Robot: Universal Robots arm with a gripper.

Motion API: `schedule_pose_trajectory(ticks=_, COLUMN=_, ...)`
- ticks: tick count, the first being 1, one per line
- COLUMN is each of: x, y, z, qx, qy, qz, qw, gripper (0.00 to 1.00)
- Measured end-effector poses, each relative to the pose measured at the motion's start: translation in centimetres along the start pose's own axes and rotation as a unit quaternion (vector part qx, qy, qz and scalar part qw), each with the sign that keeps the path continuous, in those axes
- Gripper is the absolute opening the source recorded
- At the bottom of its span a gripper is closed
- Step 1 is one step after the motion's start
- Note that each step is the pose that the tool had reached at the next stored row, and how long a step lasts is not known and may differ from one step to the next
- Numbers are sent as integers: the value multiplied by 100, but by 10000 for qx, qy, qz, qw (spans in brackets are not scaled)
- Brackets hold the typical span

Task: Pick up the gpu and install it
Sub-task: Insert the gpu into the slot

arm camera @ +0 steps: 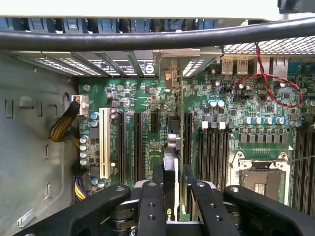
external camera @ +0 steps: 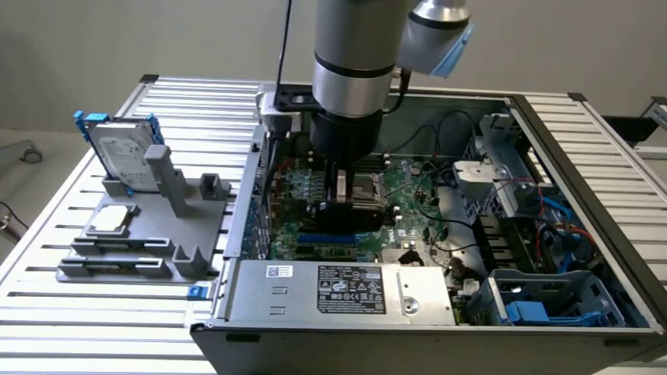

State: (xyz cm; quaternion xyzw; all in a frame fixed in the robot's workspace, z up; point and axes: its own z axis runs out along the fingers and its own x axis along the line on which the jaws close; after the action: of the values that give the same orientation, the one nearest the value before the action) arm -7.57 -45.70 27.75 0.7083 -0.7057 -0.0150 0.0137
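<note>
The gpu [arm camera: 170, 162] stands edge-on, gripped between the fingers [arm camera: 150, 206].

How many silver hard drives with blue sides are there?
1. The hard drive stands upright on the gray holder at the exterior view's left, outside the computer case. More could be hidden inside the case.

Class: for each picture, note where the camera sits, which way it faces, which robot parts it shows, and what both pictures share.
Exterior view: off the arm, raised, looking down into the open grey computer case on the slatted metal table; shows the silver robot arm and its black gripper.
Wrist view: on the wrist, facing down along the gripper onto the green motherboard; the gripper, shut on the slim black gpu, shows.
Shared: gripper and motherboard.
</note>
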Motion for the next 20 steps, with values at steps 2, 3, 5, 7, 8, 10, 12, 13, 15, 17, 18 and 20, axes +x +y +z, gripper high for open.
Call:
schedule_pose_trajectory(ticks=2, x=12, y=0, z=5, qx=0, qy=-16, qz=-1, qw=10000, gripper=26)
schedule_pose_trajectory(ticks=3, x=17, y=1, z=9, qx=0, qy=-22, qz=-1, qw=10000, gripper=26)
schedule_pose_trajectory(ticks=5, x=25, y=2, z=16, qx=0, qy=-31, qz=-1, qw=10000, gripper=26)
schedule_pose_trajectory(ticks=7, x=29, y=3, z=23, qx=1, qy=-36, qz=3, qw=10000, gripper=26)
schedule_pose_trajectory(ticks=8, x=30, y=4, z=27, qx=1, qy=-38, qz=10, qw=10000, gripper=26)
schedule_pose_trajectory(ticks=10, x=30, y=7, z=35, qx=0, qy=-41, qz=23, qw=10000, gripper=26)
schedule_pose_trajectory(ticks=12, x=31, y=11, z=38, qx=0, qy=-42, qz=29, qw=10000, gripper=26)
schedule_pose_trajectory(ticks=13, x=31, y=17, z=42, qx=1, qy=-44, qz=30, qw=10000, gripper=26)
schedule_pose_trajectory(ticks=15, x=33, y=31, z=53, qx=1, qy=-51, qz=31, qw=10000, gripper=26)
schedule_pose_trajectory(ticks=17, x=40, y=38, z=60, qx=1, qy=-58, qz=30, qw=10000, gripper=26)
schedule_pose_trajectory(ticks=18, x=46, y=38, z=62, qx=1, qy=-63, qz=29, qw=10000, gripper=26)
schedule_pose_trajectory(ticks=20, x=56, y=39, z=69, qx=1, qy=-73, qz=30, qw=10000, gripper=26)
